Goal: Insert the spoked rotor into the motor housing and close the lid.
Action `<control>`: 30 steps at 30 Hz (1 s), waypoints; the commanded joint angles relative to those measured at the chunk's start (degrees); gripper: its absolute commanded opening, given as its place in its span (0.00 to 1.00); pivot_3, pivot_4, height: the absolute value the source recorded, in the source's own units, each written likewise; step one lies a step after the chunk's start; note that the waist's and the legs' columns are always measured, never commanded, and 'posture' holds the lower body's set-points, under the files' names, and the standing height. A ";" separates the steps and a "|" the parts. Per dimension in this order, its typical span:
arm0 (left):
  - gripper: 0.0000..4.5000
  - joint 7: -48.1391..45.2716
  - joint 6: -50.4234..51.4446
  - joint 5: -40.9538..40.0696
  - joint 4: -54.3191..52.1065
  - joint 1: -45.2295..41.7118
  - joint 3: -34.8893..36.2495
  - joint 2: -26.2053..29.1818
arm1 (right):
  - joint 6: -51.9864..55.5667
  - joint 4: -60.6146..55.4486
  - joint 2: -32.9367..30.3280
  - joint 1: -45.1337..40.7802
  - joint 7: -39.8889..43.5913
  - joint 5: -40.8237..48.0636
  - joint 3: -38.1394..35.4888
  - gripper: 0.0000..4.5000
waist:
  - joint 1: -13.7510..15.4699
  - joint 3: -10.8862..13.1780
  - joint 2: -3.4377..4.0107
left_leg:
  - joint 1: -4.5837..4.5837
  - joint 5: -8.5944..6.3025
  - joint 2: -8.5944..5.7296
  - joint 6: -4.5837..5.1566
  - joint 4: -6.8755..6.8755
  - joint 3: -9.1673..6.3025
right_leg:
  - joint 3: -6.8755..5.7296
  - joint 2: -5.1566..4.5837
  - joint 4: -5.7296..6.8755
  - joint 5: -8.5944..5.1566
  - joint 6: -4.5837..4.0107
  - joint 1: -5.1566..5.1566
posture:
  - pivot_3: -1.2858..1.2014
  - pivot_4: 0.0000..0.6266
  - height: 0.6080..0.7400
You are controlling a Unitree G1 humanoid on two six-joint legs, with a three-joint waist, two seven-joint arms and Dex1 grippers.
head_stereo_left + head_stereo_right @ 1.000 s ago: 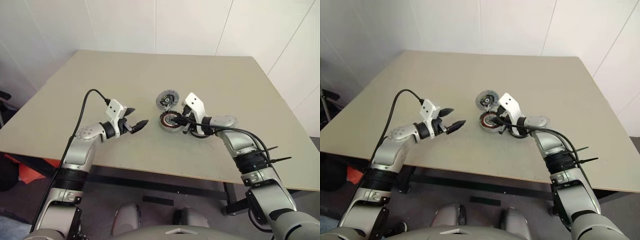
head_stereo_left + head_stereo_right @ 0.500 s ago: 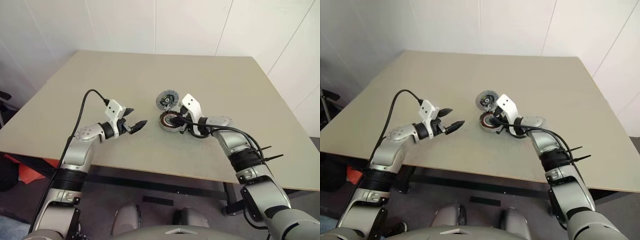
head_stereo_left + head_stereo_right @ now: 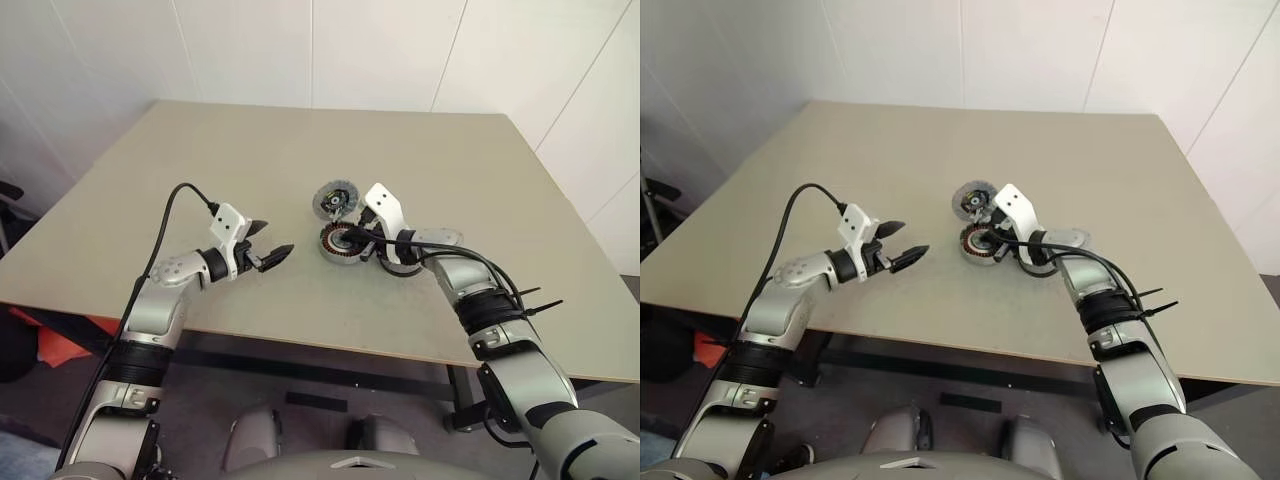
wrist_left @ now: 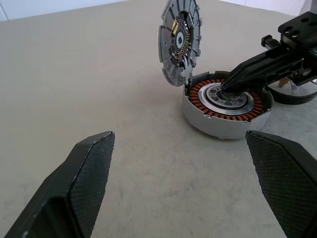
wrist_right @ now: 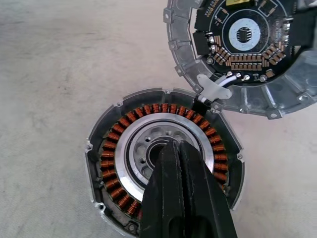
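The motor housing (image 3: 343, 243) lies flat on the table, with copper windings around a silver centre (image 5: 111, 148). Its round lid (image 3: 333, 198) stands tilted open at the housing's far edge, circuit side showing (image 5: 242, 49). My right gripper (image 3: 351, 240) is shut, and its tips rest in the housing's central hole (image 5: 174, 147). A dark-rimmed disc (image 4: 290, 96), seemingly the spoked rotor, lies flat to the right of the housing, mostly hidden under my right hand. My left gripper (image 3: 275, 237) hovers open and holds nothing, a short way left of the housing.
The beige table (image 3: 200, 170) stretches bare around the parts. Its front edge (image 3: 330, 345) runs close below both hands. White walls rise behind the table.
My right elbow has drawn in slightly while the shut tips stay at the housing's centre. The left arm has sunk very slightly.
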 commanded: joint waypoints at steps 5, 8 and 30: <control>1.00 0.16 -1.24 0.34 -1.64 -0.90 0.27 0.22 | -1.69 2.04 0.05 -2.16 -0.66 -0.30 -1.31 0.00 | 0.00 0.00 0.00 | 0.00 0.00 0.00 0.01 0.00 0.00 | 0.00 0.00 0.00 0.00 0.00 0.00 | 0.52 0.00 1.00; 1.00 0.15 -1.27 0.43 -1.59 -0.90 0.28 0.16 | -1.89 2.32 0.20 -2.32 -0.90 -0.28 -1.41 0.00 | 0.00 0.00 0.00 | 0.00 -0.01 0.00 0.01 0.00 0.00 | 0.00 0.00 0.00 0.00 0.00 0.00 | 0.52 0.00 1.00; 1.00 -0.15 -1.35 0.85 -1.17 -0.88 0.05 -0.32 | 3.32 -8.60 -0.58 1.14 0.15 0.78 -2.24 0.00 | 0.01 0.00 0.00 | -0.03 -0.01 0.00 0.01 -0.03 0.01 | 0.00 0.00 -0.01 0.00 0.00 -0.04 | 0.52 0.00 1.00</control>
